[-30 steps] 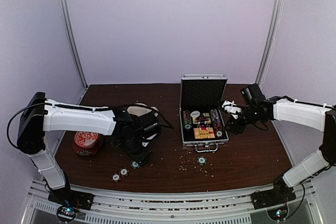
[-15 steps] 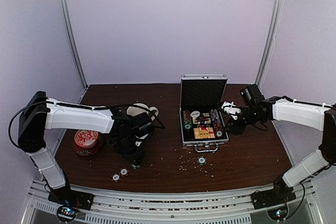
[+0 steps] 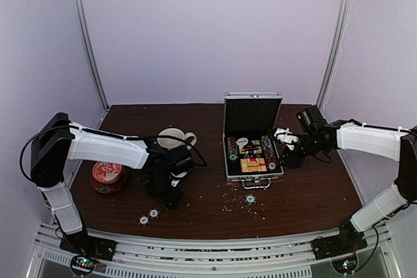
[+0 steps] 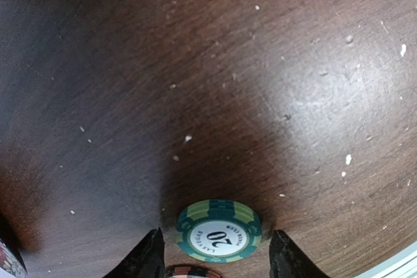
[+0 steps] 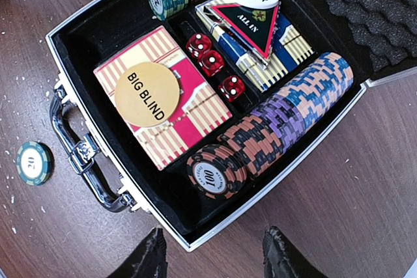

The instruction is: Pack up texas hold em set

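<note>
Right now the left gripper (image 4: 217,255) stands open, its fingers (image 4: 148,256) straddling a green chip (image 4: 219,231) that lies flat on the table (image 4: 273,83), with a sliver of wood showing on each side.

The main risk lies in the squeeze. A flat chip offers only its thin rim, so tips set a shade high would likely ride over it. If one finger lands first, the chip could skid out ahead of the hand or tip on edge and roll.

Just behind it, toward the wrist, the rim of a pinkish chip (image 4: 187,271) shows. Whether it rests on the table or touches the gripper cannot be told, but it might get nudged. Specks (image 4: 187,139) strewn ahead could also spoil the grip.

Two more chips (image 3: 154,213) lie near this hand, on its base side.

Well off to its right the case (image 3: 253,175) lies open with its rows nearly full, so a carelessly dropped chip may land on the cards (image 5: 202,105) rather than in a slot.

The right gripper (image 5: 215,255) hangs parted and empty beside the case. That is a collision hazard should both hands reach in.
</note>
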Robot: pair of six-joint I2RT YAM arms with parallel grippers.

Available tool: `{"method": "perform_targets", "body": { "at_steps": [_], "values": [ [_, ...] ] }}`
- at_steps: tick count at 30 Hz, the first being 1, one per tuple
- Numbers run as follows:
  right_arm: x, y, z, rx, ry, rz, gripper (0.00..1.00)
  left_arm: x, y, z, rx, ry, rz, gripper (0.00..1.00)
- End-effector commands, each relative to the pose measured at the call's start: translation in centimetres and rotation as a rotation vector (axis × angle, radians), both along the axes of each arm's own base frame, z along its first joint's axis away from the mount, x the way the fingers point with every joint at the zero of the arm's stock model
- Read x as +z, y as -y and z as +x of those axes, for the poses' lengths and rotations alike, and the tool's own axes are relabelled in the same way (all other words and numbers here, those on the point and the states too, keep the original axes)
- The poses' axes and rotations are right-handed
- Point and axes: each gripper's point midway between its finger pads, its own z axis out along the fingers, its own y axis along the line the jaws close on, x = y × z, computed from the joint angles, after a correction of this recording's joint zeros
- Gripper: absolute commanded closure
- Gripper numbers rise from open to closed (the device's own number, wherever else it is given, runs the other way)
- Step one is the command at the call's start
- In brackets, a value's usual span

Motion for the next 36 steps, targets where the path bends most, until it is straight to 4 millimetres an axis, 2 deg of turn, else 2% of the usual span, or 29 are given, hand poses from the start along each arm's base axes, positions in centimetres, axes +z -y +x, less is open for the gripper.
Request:
{"method": "perform_targets", "body": {
  "at_steps": [1,10,15,19,24,27,31,33,36],
  "values": [
    [0.2,-0.6,0.0,0.026,-0.002,0.002,0.48,-0.8,0.1,-0.2,-0.013,-0.022,-0.006,0.46],
    [0.0,-0.7,-0.1,0.032,-0.011,-0.002,0.48,-1.6,-0.1,-0.8,-0.027,-0.052,0.007,0.52],
    [-0.1,-0.7,-0.1,0.032,-0.011,-0.005,0.48,-1.3,1.0,-1.0,-0.07,-0.053,-0.022,0.58],
    [-0.1,-0.7,-0.1,0.034,-0.012,-0.008,0.48,0.4,4.3,-1.4,-0.173,-0.007,-0.069,0.61],
    [-0.5,-0.6,0.0,0.032,-0.016,-0.02,0.48,4.4,10.2,-0.2,-0.265,0.162,-0.127,0.62],
    [-0.6,-0.6,0.0,0.032,-0.018,-0.026,0.48,6.4,13.1,1.7,-0.271,0.273,-0.18,0.62],
    [-0.7,-0.6,0.0,0.03,-0.018,-0.03,0.48,9.5,16.9,5.3,-0.24,0.452,-0.269,0.63],
    [-0.9,-0.6,0.0,0.028,-0.021,-0.032,0.48,10.6,18.6,6.9,-0.234,0.531,-0.3,0.63],
    [-0.9,-0.5,0.0,0.025,-0.02,-0.034,0.48,10.8,20.5,8.9,-0.235,0.62,-0.295,0.62]
  ]
}}
